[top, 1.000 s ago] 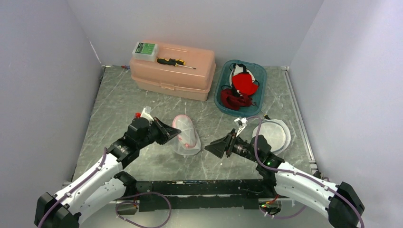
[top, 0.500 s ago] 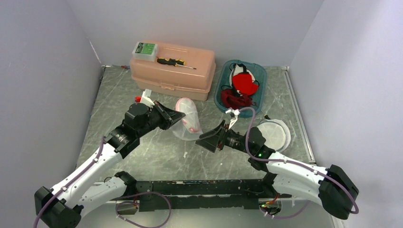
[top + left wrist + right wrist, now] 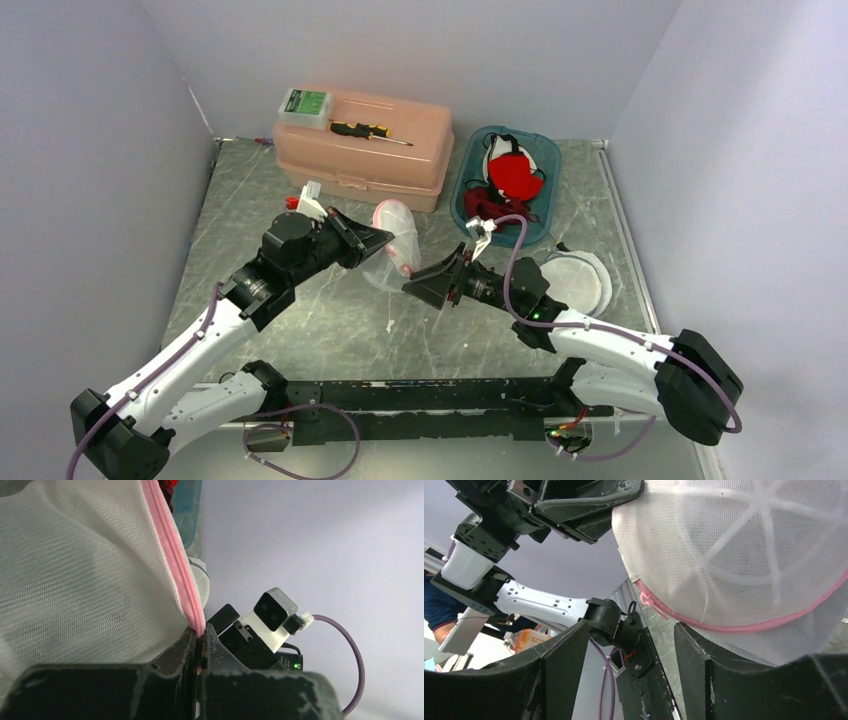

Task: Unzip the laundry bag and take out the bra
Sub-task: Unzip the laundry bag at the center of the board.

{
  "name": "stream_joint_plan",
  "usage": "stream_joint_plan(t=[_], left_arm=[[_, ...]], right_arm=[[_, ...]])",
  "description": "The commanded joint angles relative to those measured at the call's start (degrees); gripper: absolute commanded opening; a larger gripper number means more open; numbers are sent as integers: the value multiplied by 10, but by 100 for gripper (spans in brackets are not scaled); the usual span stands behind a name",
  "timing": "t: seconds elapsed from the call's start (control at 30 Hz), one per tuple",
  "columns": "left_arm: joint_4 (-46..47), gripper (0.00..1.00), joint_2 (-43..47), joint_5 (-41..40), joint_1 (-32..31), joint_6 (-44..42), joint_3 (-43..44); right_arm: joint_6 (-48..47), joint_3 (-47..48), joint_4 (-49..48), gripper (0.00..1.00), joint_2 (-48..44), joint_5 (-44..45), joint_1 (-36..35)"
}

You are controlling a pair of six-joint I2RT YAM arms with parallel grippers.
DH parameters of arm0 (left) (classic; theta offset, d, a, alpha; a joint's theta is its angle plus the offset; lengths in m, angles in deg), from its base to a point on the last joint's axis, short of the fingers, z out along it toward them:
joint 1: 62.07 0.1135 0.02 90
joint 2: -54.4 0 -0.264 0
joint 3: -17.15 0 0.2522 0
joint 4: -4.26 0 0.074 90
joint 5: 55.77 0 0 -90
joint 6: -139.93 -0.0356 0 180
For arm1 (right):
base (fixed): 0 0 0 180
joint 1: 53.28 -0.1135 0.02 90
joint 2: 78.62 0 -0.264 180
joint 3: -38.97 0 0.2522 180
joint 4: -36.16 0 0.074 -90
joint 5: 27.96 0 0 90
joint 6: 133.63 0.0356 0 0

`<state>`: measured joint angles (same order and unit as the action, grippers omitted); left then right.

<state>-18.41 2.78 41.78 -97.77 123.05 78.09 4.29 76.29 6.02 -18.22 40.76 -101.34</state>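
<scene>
Clamping laundry bag (image 3: 397, 228) by zipper (image 3: 172, 550), left gripper (image 3: 376, 240); long axis near-to-far

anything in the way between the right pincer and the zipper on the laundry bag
Nothing visible is. The right pincer is open, and the pink zipper tab hangs in clear air just ahead of it, at the rim of the laundry bag. The left pincer clamps the zipper seam off that line.

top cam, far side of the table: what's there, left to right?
green box → screwdriver, both on the toolbox lid → bin
</scene>
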Motion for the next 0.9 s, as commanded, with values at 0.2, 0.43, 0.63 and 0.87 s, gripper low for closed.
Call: stream_joint_plan(t=[0.2,0.43,0.63,0.87], left_arm=[[34,3,1,-14,-8,-6,39],[35,3,2,-17,-11,-3,35],[29,3,9,-27,-12,-4,31],[28,3,12,-29,-12,-3,30]], right_arm=[[19,26,-71,61,23,-3,-2],[34,19,-115,59,33,-1,-2],[40,20,-128,49,39,1,-2],[45,18,-125,41,44,12,-2]])
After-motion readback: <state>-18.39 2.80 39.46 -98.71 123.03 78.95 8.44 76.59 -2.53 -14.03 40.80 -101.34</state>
